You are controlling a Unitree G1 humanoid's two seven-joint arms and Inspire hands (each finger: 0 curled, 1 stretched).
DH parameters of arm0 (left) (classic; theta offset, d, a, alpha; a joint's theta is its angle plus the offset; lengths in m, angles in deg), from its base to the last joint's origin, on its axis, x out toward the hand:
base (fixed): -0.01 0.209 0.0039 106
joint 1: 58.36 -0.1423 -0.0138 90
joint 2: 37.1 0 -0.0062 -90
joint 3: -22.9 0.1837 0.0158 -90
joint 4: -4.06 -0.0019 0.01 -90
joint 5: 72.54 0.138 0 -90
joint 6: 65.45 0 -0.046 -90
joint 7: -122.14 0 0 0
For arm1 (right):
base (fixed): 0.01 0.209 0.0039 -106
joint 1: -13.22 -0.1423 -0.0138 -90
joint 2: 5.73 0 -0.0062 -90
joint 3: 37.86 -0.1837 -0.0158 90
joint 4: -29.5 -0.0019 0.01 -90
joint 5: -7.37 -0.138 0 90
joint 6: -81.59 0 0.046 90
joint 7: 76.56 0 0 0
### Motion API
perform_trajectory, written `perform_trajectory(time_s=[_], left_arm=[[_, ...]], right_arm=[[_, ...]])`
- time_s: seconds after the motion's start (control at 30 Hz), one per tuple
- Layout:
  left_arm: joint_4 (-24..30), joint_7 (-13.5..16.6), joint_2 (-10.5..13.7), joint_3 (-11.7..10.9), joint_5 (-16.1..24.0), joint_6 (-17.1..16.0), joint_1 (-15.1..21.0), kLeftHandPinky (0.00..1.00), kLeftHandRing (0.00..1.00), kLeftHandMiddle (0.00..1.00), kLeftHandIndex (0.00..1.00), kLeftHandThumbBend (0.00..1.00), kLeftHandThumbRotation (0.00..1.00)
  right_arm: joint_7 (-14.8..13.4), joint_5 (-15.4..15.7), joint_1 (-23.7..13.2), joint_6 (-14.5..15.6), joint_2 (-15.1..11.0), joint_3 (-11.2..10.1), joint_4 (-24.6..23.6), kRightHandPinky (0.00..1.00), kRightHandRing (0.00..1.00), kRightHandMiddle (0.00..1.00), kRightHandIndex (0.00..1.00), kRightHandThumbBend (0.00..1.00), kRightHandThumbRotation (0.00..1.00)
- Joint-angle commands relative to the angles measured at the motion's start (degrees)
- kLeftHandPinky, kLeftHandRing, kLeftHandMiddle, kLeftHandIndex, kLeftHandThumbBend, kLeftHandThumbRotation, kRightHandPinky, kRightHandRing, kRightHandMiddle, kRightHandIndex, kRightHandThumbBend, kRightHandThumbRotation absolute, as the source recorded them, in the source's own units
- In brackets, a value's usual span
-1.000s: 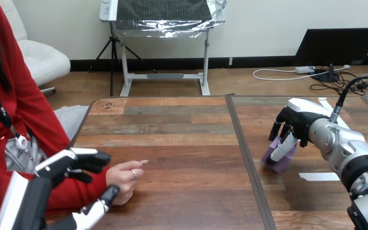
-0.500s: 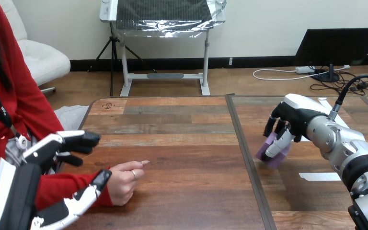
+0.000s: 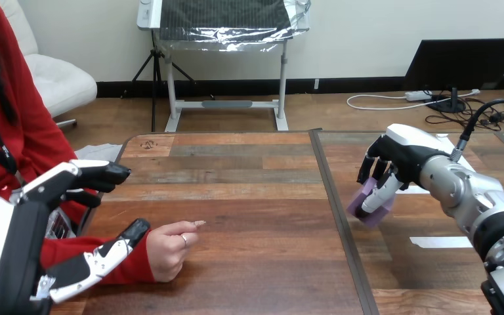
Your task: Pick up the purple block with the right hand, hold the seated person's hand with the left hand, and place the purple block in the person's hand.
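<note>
My right hand [image 3: 397,164] has its fingers and thumb curled round the purple block [image 3: 370,207], holding it just above the right half of the table. The person's hand [image 3: 170,249] rests loosely closed on the table at the left, with a red sleeve behind it. My left hand [image 3: 72,216] is open around the person's wrist: its fingers [image 3: 98,174] reach above the sleeve and its thumb [image 3: 108,252] lies beside the wrist, near the sleeve's cuff. I cannot tell whether it touches the wrist.
The wooden table [image 3: 249,197] has a dark seam [image 3: 338,216] running down its middle. White tape strips [image 3: 441,241] lie on the right half, near my right arm. The person sits at the left edge.
My right hand has lifted the purple block slightly and carried it left towards the seam. My left hand has risen and moved back, its thumb now beside the person's wrist.
</note>
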Motion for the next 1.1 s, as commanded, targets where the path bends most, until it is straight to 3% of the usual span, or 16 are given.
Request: perform_trajectory(time_s=[0.0, 0.27, 0.4, 0.6, 0.73, 1.07], left_arm=[[3.9, 0.3, 2.4, -1.7, 3.8, 2.5, 4.2, 0.52, 0.64, 0.65, 0.61, 0.75, 0.02], [5.8, 0.1, 3.5, -2.1, 9.3, 7.4, 5.6, 0.54, 0.68, 0.70, 0.65, 0.85, 0.05], [5.8, -0.2, 4.4, -1.7, 12.0, 9.5, 6.5, 0.56, 0.71, 0.73, 0.69, 0.94, 0.11], [5.6, -1.5, 6.0, -0.7, 16.4, 13.3, 8.1, 0.59, 0.74, 0.76, 0.72, 0.99, 0.20], [3.8, -1.8, 7.9, 0.4, 19.7, 14.0, 10.0, 0.61, 0.75, 0.77, 0.73, 1.00, 0.23], [-0.5, -4.1, 12.2, 2.6, 21.1, 14.9, 13.3, 0.60, 0.72, 0.74, 0.69, 1.00, 0.21]], right_arm=[[-1.6, -1.3, -3.4, -1.4, -2.0, -1.2, -2.4, 0.42, 0.46, 0.49, 0.48, 0.82, 0.00], [-1.4, -1.4, -3.3, -1.5, -2.1, -1.1, -2.5, 0.43, 0.46, 0.49, 0.49, 0.80, 0.00], [-1.4, -1.4, -3.1, -1.8, -2.1, -0.9, -2.6, 0.42, 0.45, 0.49, 0.49, 0.80, 0.00], [-1.4, -1.6, -2.9, -2.8, -2.2, -1.0, -2.9, 0.41, 0.45, 0.49, 0.49, 0.80, 0.00], [-1.3, -1.8, -2.9, -3.2, -2.2, -1.0, -3.2, 0.41, 0.45, 0.49, 0.49, 0.80, 0.00], [-1.3, -2.2, -2.8, -3.8, -2.1, -1.0, -3.5, 0.42, 0.46, 0.50, 0.50, 0.79, 0.00]])
